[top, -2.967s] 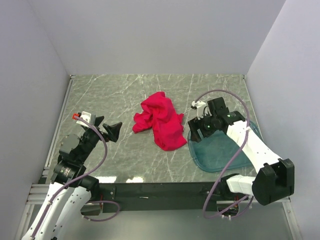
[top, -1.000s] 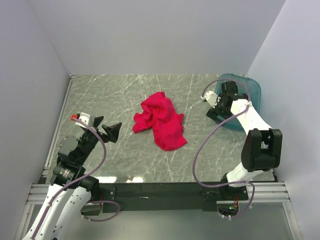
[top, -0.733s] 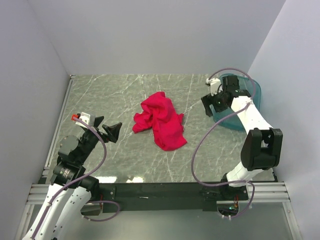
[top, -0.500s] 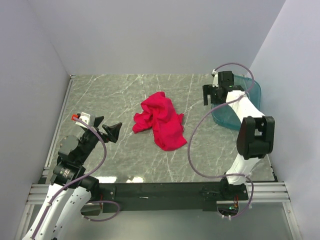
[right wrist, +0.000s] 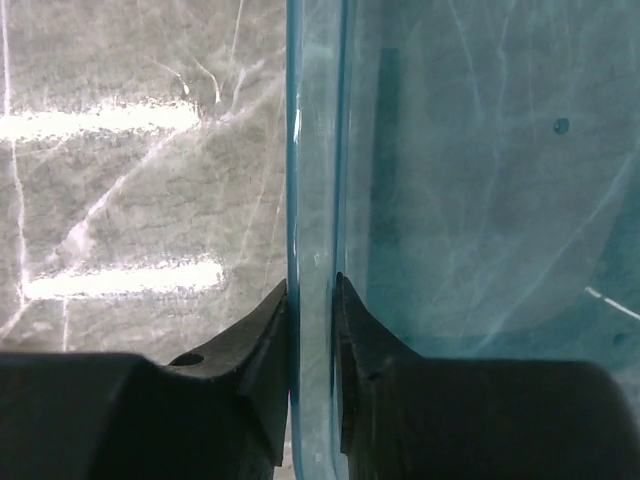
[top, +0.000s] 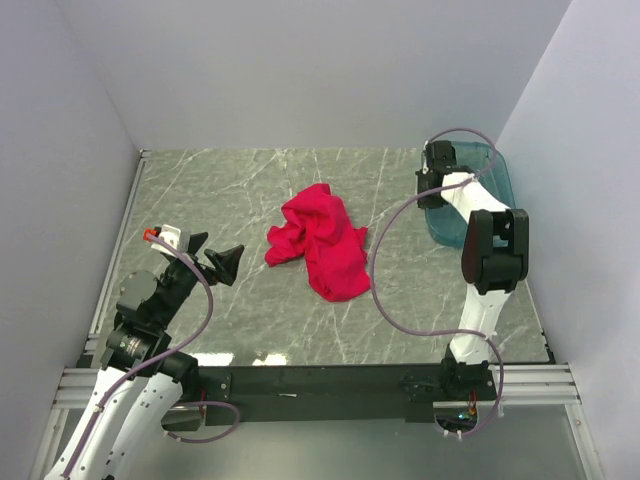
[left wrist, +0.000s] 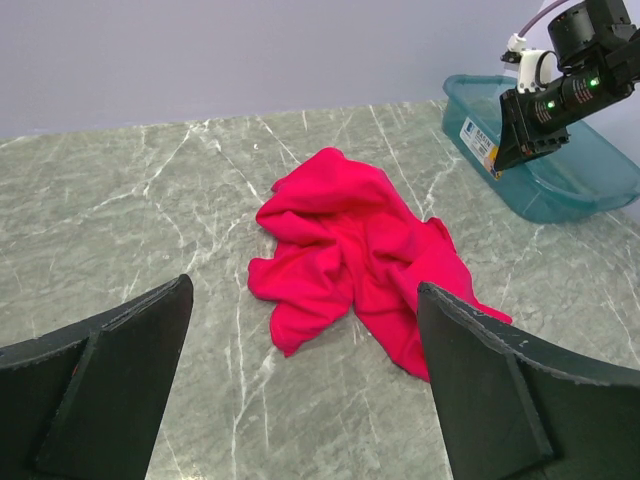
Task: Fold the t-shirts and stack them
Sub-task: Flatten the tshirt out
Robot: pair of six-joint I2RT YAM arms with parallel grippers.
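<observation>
A crumpled bright red t-shirt [top: 325,245] [left wrist: 360,250] lies in a heap on the middle of the marble table. My left gripper [top: 215,255] [left wrist: 303,300] hovers left of the shirt, facing it from a short way off, jaws wide open and holding nothing. At the far right, the right gripper [top: 432,180] [right wrist: 312,290] [left wrist: 498,165] reaches out well away from the shirt. Its two fingers are pressed on either side of the wall of a teal plastic bin [top: 478,205] [right wrist: 315,150].
The translucent teal bin [left wrist: 560,170] stands at the far right corner against the right wall. White walls enclose the table on the left, back and right. A black rail runs along the near edge by the arm bases.
The right arm has carried the bin from the near right to the far right corner. Over the last second its jaws opened off the bin and closed again on the bin's wall. The left arm and shirt are unmoved.
</observation>
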